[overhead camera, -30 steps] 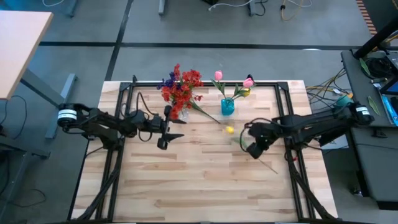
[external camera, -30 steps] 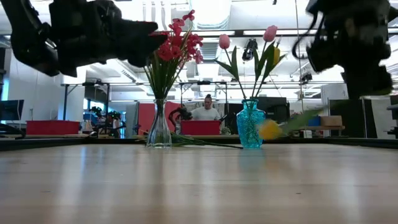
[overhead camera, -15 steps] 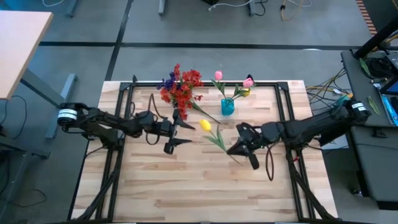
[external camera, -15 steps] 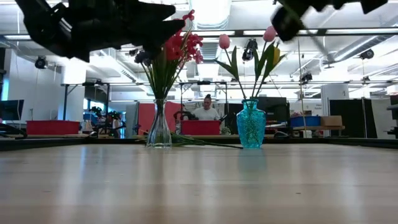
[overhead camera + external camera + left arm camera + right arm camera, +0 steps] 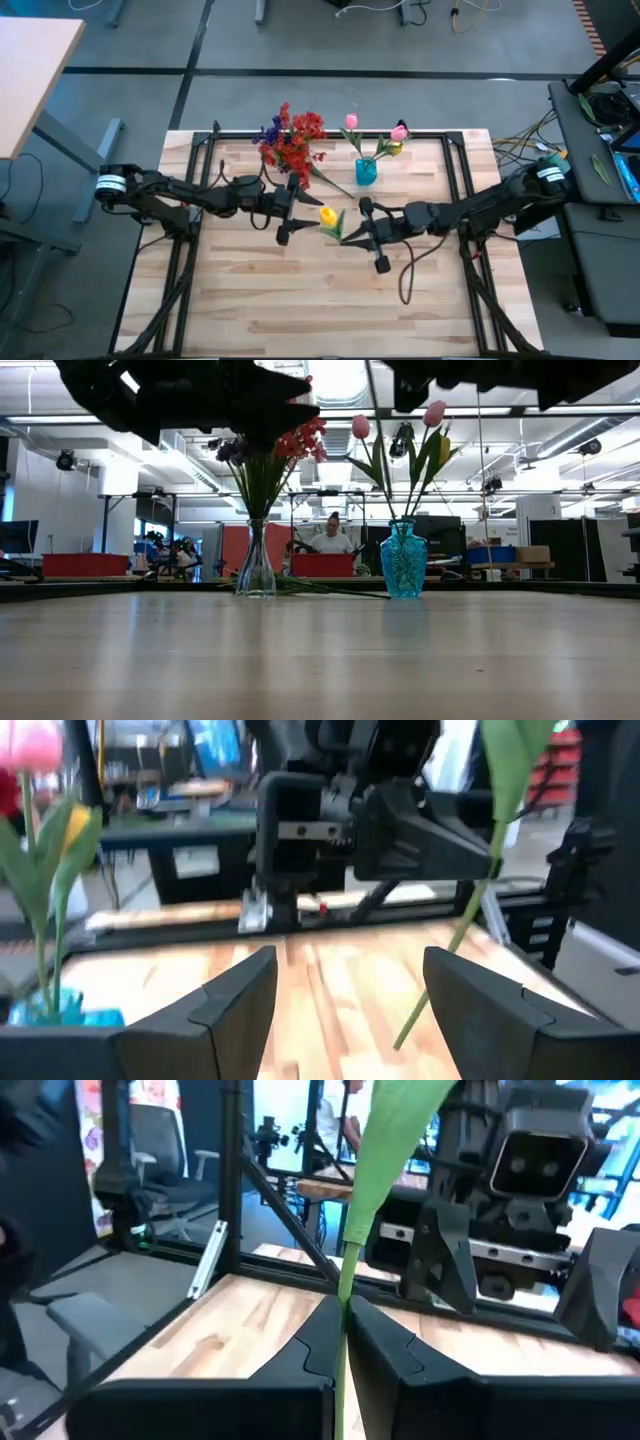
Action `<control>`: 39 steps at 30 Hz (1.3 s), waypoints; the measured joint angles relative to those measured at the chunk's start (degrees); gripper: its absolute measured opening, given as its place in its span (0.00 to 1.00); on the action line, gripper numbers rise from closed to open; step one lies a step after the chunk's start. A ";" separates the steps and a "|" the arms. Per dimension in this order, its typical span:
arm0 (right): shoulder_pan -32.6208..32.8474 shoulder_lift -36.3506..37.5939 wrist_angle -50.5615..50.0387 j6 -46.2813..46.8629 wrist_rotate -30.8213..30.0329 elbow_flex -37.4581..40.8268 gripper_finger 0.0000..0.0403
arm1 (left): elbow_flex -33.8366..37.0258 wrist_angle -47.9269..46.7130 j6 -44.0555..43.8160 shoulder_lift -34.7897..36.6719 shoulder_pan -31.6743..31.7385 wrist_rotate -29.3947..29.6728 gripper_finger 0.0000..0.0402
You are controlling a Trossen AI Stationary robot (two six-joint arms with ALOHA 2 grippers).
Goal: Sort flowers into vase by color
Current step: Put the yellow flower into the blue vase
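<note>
Right tool (image 5: pixel 352 237), arm stretched high over the desk (image 5: pixel 330 300), is pinching the yellow tulip's (image 5: pixel 327 215) stem facing the spread left tool (image 5: pixel 292 215).

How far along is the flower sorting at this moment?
Mostly done, it seems. The clear vase holds red and purple flowers, and the blue vase holds pink tulips. In hand: the right hand is shut on the stem of a yellow tulip, lifted over the table, facing the open left hand. Left: that tulip still needs a vase, and one stem lies between the vases.
</note>
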State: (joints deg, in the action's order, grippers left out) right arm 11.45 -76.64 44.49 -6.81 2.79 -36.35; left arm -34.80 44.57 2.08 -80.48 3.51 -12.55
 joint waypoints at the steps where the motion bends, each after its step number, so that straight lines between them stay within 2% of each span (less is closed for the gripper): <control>1: -0.22 -0.70 0.35 0.44 -0.02 0.01 0.03 | -0.57 -2.08 -0.12 0.11 0.00 0.07 0.59; 5: -0.47 -2.67 1.43 1.61 0.01 -0.01 0.03 | -3.81 -10.62 -0.47 0.48 -0.09 0.19 0.59; 15: -0.49 -1.95 1.40 0.30 0.15 0.01 0.03 | -12.53 -38.45 0.45 4.85 -0.94 0.25 0.59; 22: -0.60 -1.93 1.25 -0.55 0.15 0.01 0.03 | -18.91 -58.19 -1.86 6.66 -1.99 6.25 0.59; 31: -0.60 -1.90 1.25 -0.92 0.15 0.01 0.03 | -25.39 -74.46 -5.59 7.03 -2.03 7.73 0.59; 39: -0.60 -1.90 1.20 -1.46 0.15 0.01 0.03 | -34.39 -89.80 -6.09 7.01 -2.01 13.61 0.59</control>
State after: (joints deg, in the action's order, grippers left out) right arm 10.85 -78.54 45.69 -8.27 2.94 -36.34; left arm -69.18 -45.23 -4.01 -73.47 1.50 1.06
